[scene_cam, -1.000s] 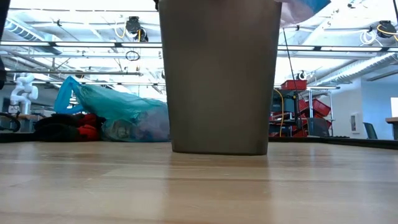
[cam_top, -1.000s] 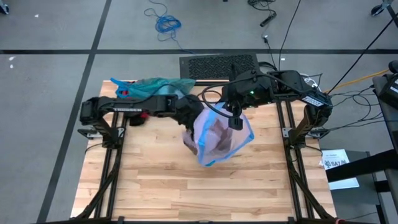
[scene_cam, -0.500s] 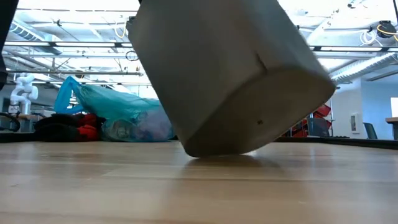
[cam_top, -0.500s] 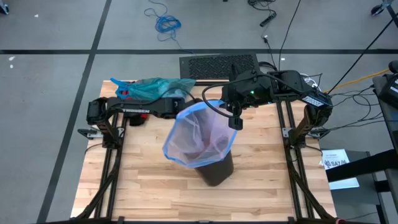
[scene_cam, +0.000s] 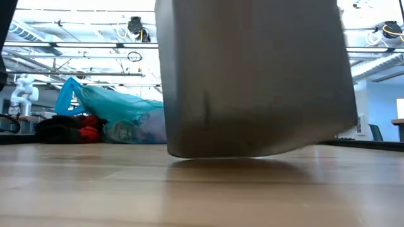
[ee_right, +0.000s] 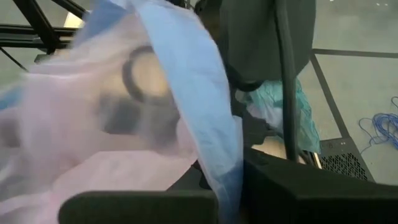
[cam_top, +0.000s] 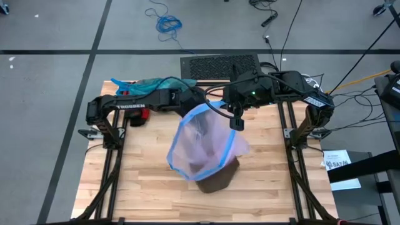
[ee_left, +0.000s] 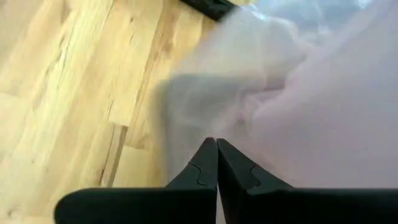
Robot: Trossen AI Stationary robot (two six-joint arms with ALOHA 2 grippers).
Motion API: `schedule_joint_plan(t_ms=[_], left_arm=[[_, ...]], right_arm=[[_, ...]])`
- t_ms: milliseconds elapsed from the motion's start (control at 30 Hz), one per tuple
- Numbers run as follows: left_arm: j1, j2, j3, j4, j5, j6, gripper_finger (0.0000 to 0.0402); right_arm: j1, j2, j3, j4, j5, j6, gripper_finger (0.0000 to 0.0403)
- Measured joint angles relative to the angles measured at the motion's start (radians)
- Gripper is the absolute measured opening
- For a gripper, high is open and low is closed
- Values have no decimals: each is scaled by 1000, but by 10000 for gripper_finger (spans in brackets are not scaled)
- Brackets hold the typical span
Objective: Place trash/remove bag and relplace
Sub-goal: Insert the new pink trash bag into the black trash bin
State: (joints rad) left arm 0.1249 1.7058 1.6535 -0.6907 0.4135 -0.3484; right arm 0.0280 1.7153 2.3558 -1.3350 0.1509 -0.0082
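We've got both end effectors, left (cam_top: 195, 107) and right (cam_top: 235, 122), shut, only the right one pinching the pink bag's (cam_top: 203, 144) rim; bin (cam_top: 219, 178) sits tilted just below.

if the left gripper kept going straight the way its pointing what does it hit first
Most likely the pale pink bag: in the left wrist view it fills the space just past the shut left gripper. Whether they already touch is unclear.

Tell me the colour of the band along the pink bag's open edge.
Light blue; the band on the pink bag shows best in the high view.
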Motion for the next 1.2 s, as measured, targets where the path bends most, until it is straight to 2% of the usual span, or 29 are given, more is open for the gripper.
schedule_joint_plan(t_ms=[433,700,867,1000,1200], left_arm=[[0,-22,92,-149,-17,23,1],[11,-192,119,-243,-175,7,0],[9,-314,122,-180,-163,-42,2],[-15,-356,122,-109,-89,-86,29],[-84,-343,122,-73,-66,-91,110]], right_arm=[[2,0,0,27,-108,1,0],[47,0,0,28,-109,26,0],[75,0,0,29,-109,55,0],[96,0,0,32,-109,86,0],[134,7,0,80,-104,131,0]])
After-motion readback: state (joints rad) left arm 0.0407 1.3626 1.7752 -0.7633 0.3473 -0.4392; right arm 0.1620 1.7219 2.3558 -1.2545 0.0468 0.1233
